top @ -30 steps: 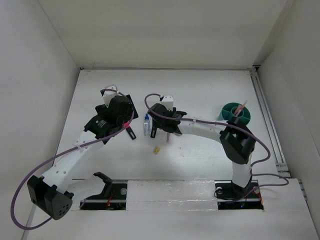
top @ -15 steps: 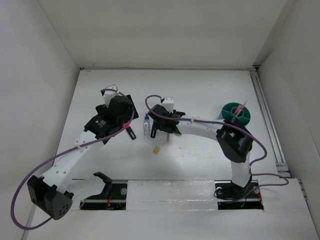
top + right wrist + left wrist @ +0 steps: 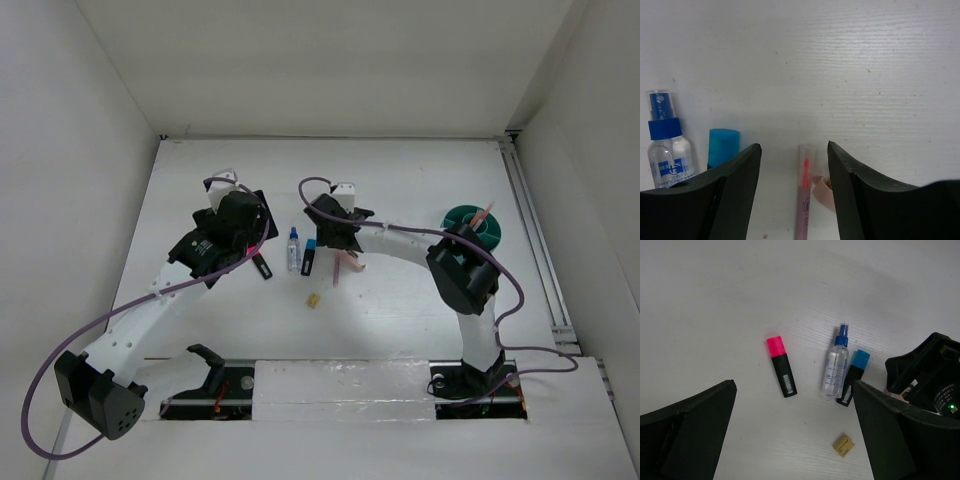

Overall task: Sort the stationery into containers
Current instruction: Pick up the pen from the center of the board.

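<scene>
Starting nearest the arms, the tiny tan piece [image 3: 843, 445] is seen alone on the tabletop [image 3: 400, 180]. Just past it, the salmon pencil [image 3: 804, 200] is framed between the fingers of the right hand [image 3: 794, 150], which is held partly wide with nothing gripped yet. For a good pick, the pencil should be kept in the middle and the pink block [image 3: 822, 192] just beside it left out. The left hand [image 3: 793, 390] is held wide and empty over the pink-capped marker [image 3: 781, 366], where a barcode can be seen. Print on the bottle [image 3: 665, 145], beside the blue-capped marker [image 3: 722, 145], cannot be read. Farthest away, the teal cup [image 3: 452, 218] is found.
</scene>
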Robot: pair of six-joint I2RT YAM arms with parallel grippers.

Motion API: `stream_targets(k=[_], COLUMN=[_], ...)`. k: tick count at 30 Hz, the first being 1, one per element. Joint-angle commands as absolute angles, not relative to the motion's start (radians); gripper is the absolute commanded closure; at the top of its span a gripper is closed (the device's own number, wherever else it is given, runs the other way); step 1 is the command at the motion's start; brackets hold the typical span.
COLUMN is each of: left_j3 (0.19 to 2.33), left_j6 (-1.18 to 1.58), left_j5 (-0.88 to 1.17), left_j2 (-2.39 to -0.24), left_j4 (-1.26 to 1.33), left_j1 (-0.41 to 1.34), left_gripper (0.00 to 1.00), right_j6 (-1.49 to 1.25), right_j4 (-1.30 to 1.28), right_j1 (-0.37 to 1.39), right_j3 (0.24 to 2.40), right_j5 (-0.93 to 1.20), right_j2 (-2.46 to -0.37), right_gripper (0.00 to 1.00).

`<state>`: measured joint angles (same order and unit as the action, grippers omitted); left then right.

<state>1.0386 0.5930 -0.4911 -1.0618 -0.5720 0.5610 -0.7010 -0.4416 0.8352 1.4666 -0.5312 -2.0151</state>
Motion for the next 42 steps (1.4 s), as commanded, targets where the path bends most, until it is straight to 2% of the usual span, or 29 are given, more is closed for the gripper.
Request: stream_targets(k=[1,8,17,24,31,39,42], left_j3=[1.069,1.069,1.069,1.069,1.069,1.069,1.069], left_j6=[0.577,0.577,0.577,0.577,0.568,0.568,0.568], left_j5=[-0.489,-0.489,-0.489,-0.489,-0.489,-0.48,-0.48], left_j2=[-1.037,-1.037,-1.037,-1.037,-1.037,-1.037,-1.037], left_j4=[-0.551,-0.551,-0.551,-0.551,-0.551,-0.551,-0.551], left_j1=[0.555,0.555,0.555,0.555,0.555,0.555,0.555], left_gripper=[0.0,0.0,0.0,0.0,0.0,0.0,0.0], right_j6=[-0.676,-0.676,-0.696,-0.696,-0.716,-0.716,-0.716], right_j4=[-0.445,-0.445,-0.434,-0.434,-0.434,-0.425,-0.425], right_j1=[0.831,0.831,0.841,0.85,0.859,0.859,0.859], right_j3=[1.517,1.517,1.467,1.466,1.447,1.416,1.416], right_j5=[-0.541,-0.532,-0.512,-0.502,-0.502,-0.482,-0.482], right_j2=[-2.034,-2.054,-2.054,-2.072,-2.072,-2.072,-2.072], right_gripper=[0.39,0.43,0.43,0.49,0.49,0.55,0.61])
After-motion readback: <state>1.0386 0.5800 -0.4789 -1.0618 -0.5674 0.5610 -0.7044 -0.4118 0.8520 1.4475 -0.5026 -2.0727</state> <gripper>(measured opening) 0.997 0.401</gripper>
